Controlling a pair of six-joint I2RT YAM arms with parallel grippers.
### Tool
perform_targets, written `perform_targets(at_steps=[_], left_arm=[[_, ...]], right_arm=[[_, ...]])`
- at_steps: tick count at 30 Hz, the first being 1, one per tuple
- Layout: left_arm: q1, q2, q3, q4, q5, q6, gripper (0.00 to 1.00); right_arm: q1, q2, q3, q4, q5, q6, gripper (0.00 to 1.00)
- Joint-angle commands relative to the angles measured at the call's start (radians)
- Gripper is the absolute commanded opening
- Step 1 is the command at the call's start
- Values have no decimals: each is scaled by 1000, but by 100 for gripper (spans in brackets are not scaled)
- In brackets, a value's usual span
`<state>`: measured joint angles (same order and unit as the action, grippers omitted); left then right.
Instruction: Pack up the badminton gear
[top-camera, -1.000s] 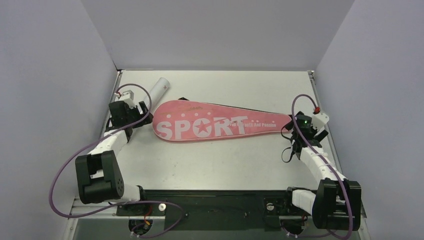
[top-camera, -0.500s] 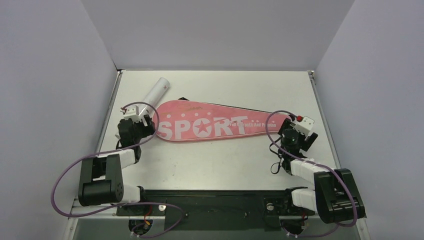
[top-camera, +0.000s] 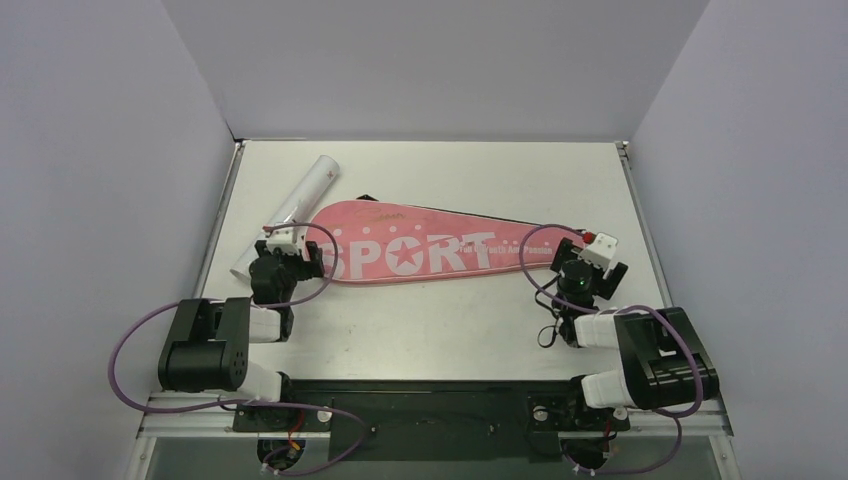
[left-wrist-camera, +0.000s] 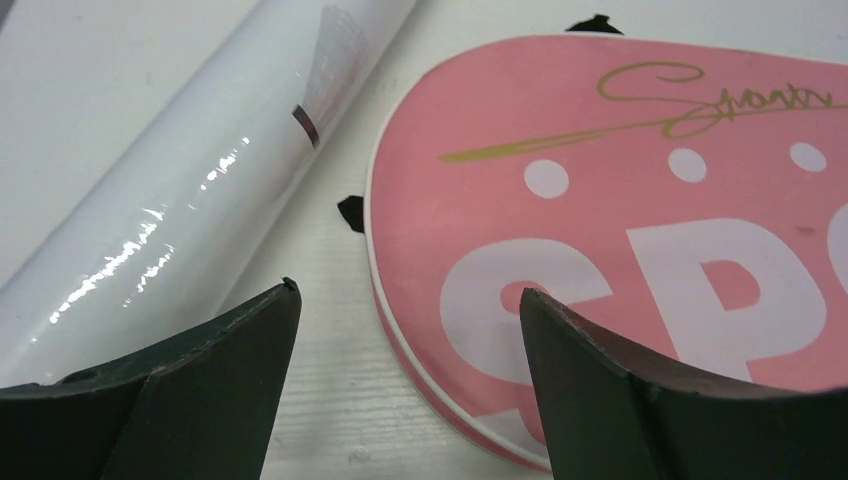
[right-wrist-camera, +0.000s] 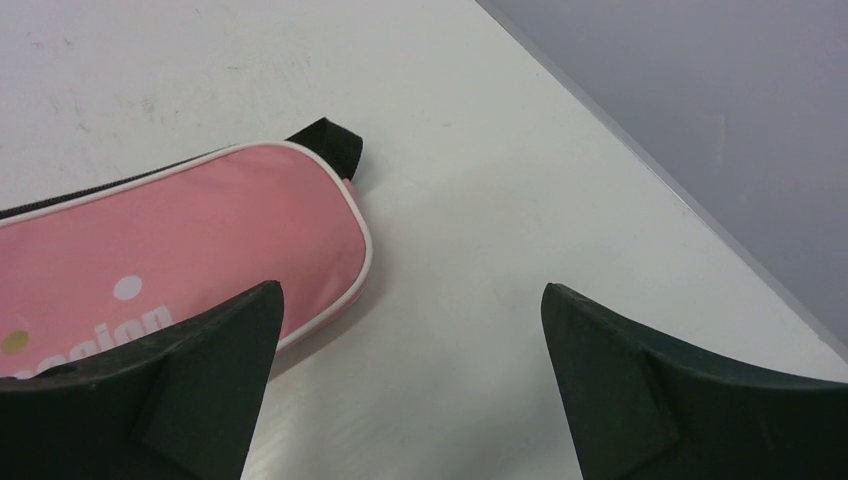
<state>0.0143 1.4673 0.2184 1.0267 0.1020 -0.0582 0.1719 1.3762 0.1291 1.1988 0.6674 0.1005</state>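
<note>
The pink "SPORT" cover (top-camera: 420, 250) lies flat across the middle of the table, its wide end at the left. It also shows in the left wrist view (left-wrist-camera: 620, 230) and its narrow end in the right wrist view (right-wrist-camera: 170, 250). The long white tube (top-camera: 290, 210) lies slanted at the back left, also in the left wrist view (left-wrist-camera: 190, 190). My left gripper (top-camera: 285, 262) (left-wrist-camera: 405, 295) is open and empty, just near the cover's wide end. My right gripper (top-camera: 578, 278) (right-wrist-camera: 410, 290) is open and empty by the narrow end. Rackets and shuttlecocks are out of view.
A black strap end (right-wrist-camera: 328, 140) sticks out at the cover's narrow tip. Grey walls enclose the table on three sides, and the right wall edge (right-wrist-camera: 700, 200) runs close to my right gripper.
Both arms have folded back toward their bases. The left gripper moved nearer and right, off the tube side; the right gripper moved nearer and left. The cover and tube have not moved.
</note>
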Motion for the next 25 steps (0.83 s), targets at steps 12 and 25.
perform_targets(at_steps=[12, 25], left_arm=[[-5, -1, 39, 65, -132, -15, 91], [-5, 3, 45, 53, -142, -11, 92]], right_arm=[[-111, -14, 103, -129, -137, 83, 96], [-110, -14, 103, -129, -137, 82, 97]])
